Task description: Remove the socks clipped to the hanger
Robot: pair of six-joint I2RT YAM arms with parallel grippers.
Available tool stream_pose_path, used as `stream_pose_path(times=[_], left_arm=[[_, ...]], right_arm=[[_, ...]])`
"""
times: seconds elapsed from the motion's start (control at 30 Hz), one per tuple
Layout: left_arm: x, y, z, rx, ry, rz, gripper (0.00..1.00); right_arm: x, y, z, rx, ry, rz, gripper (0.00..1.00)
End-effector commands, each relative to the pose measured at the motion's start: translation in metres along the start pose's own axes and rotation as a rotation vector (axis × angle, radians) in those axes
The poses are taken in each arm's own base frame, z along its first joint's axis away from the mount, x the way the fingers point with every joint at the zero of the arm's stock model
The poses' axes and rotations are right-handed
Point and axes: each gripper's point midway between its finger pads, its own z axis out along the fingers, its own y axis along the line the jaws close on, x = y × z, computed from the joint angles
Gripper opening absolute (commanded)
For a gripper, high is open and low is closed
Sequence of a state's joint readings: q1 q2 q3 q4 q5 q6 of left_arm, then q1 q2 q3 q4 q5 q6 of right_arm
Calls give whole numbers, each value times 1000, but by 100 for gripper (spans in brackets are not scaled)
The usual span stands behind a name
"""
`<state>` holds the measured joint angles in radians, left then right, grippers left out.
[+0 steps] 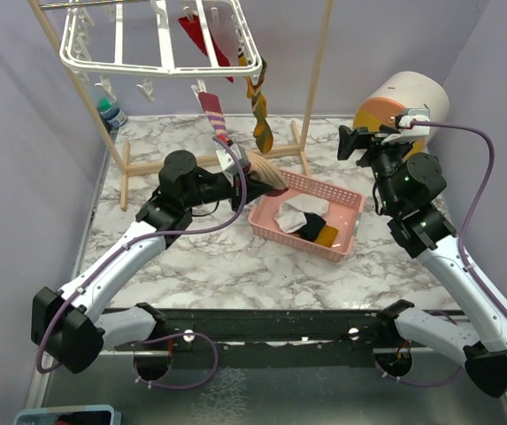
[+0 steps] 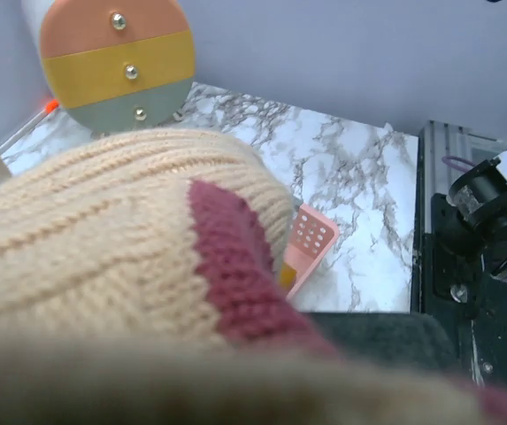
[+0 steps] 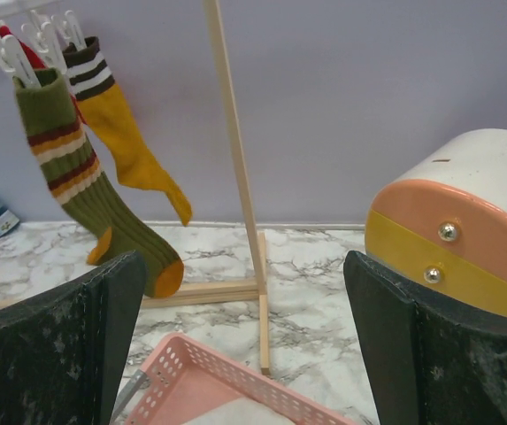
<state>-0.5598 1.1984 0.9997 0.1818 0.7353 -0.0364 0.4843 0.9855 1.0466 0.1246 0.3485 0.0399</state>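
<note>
The white hanger (image 1: pixel 156 40) hangs at the back left from a wooden frame. A red sock (image 1: pixel 202 35), an olive striped sock (image 1: pixel 259 111) and a red striped sock (image 1: pixel 214 113) hang from its clips. My left gripper (image 1: pixel 246 170) is shut on a beige knit sock with a maroon band (image 1: pixel 267 173) at the pink basket's (image 1: pixel 346 232) left corner. That sock (image 2: pixel 120 239) fills the lower left of the left wrist view and hides most of the fingers. My right gripper (image 1: pixel 349 142) is open and empty, right of the frame. The right wrist view shows the olive sock (image 3: pixel 72 181) and a mustard sock (image 3: pixel 134 146).
The basket holds white, black and mustard socks (image 1: pixel 304 217). A wooden pole (image 3: pixel 234 150) and its foot stand between my right gripper (image 3: pixel 244 354) and the hanging socks. A white, orange and yellow drum (image 1: pixel 405 102) lies at the back right. A small bottle (image 1: pixel 111 113) stands at the back left.
</note>
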Motion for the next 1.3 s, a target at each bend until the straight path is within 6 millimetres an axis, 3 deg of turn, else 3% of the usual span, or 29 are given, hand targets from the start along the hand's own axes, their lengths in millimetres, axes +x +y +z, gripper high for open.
stream_pose_path(times=[0.0,0.53,0.77,0.87,0.93,0.97,1.0,1.13,1.27], left_arm=[[25,-5,-19,-52,85,-14,0],[58,-7,-35,-102,142,-20,0],[60,-5,-36,-106,164,-18,0],[61,4,-39,-161,165,1,0],[66,24,-43,-272,183,4,0],[70,37,-46,-344,197,6,6],[74,51,-50,-418,207,6,32],[81,120,-63,-773,146,25,73],[81,184,-54,-916,29,-24,90]], right_arm=[[7,10,0,-56,24,17,100],[12,48,22,-210,38,32,100],[-12,79,40,-343,-59,48,100],[-8,93,50,-394,-55,64,100],[-7,95,53,-397,-57,75,100],[-7,95,54,-398,-55,75,100],[-6,96,54,-399,-54,75,100],[-4,94,53,-393,-48,73,100],[-4,91,49,-384,-46,71,100]])
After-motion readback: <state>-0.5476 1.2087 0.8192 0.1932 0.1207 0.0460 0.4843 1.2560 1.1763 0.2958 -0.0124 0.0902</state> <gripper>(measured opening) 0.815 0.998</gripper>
